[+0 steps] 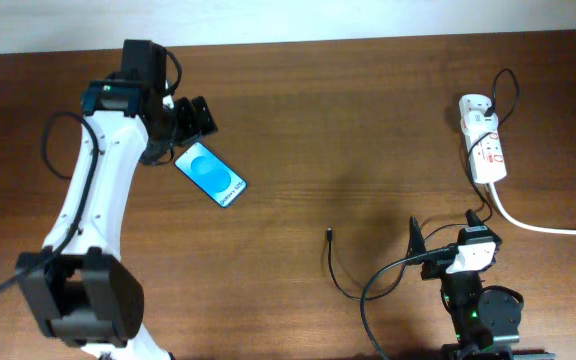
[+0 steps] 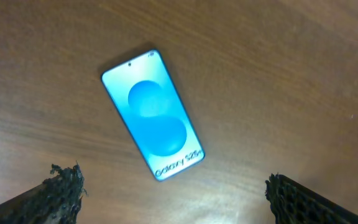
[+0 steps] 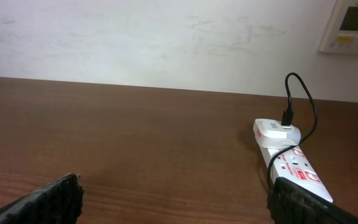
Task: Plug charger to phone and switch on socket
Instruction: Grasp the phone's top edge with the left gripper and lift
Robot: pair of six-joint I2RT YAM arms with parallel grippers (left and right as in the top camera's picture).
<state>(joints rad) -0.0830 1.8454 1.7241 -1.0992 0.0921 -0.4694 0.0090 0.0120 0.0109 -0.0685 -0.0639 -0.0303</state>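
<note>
Brown wooden table (image 1: pixel 298 110), white wall (image 3: pixel 135 37) behind. Phone (image 1: pixel 210 174) is found flat, screen up, toward the far left corner: slim, rigid, likely slippery; best pinched across its long edges. Left gripper (image 2: pixel 173 202) is held near it, spread wide, empty. Charger (image 1: pixel 328 237) is laid by the near edge, right of centre: thin, limp, light, best gripped just behind its plug end. Right gripper (image 3: pixel 174 199) is likewise spread, empty. Socket (image 1: pixel 485 150) is set at the far right corner

Colours being shown on a brown wood-grain table (image 1: pixel 318 120).
The phone (image 1: pixel 211 174) screen is being lit bright blue, with rounded shapes in a second blue and small lettering; the power strip (image 1: pixel 485 150) is being seen as white with red markings, the cable (image 3: pixel 288 117) as black.
</note>
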